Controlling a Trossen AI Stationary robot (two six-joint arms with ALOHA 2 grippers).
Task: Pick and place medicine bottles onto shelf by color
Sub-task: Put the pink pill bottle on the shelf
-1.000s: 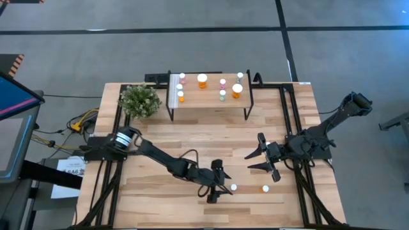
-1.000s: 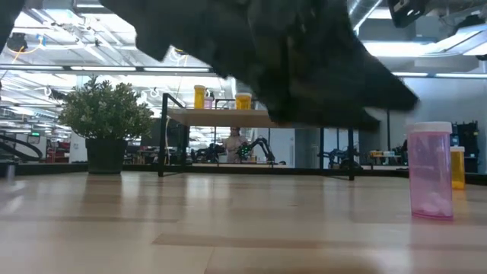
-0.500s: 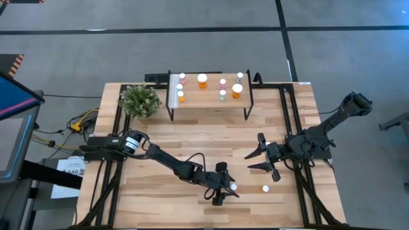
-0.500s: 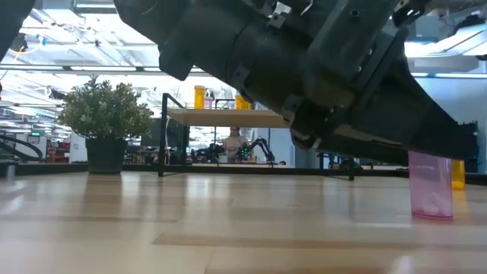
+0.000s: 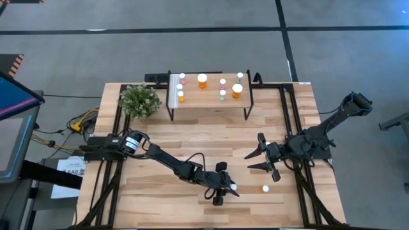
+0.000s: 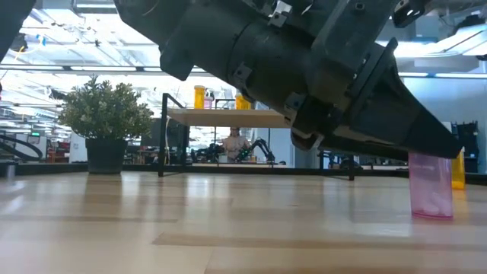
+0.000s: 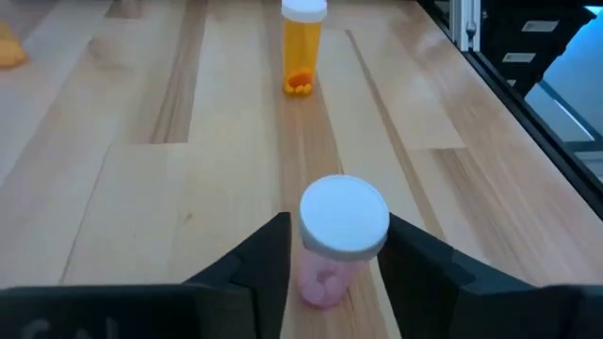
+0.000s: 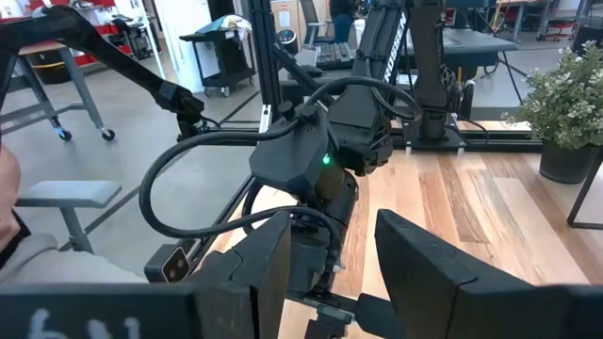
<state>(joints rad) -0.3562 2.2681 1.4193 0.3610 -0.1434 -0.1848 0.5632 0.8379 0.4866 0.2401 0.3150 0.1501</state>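
A pink bottle with a white cap [image 7: 341,235] stands upright on the tabletop near the front edge; it also shows in the high view [image 5: 234,187] and the low view [image 6: 431,186]. My left gripper [image 5: 229,186] is open, low over the table, with one finger on either side of this bottle [image 7: 339,226]; I cannot tell whether they touch it. An orange bottle [image 5: 265,189] stands upright a little to its right. My right gripper [image 5: 250,162] is open and empty above the table's right half. The shelf [image 5: 208,107] at the back holds several bottles.
A potted plant [image 5: 139,100] stands left of the shelf. On the shelf top stand orange [image 5: 202,80], pink [image 5: 223,83] and green [image 5: 222,94] bottles. Black frame rails [image 5: 291,128] run along the table's right side. Bare wood lies between the shelf and the grippers.
My left gripper has gone down and toward the table's right edge to the pink bottle, and its open fingers now stand on either side of it. The bottle has stayed upright in its place.
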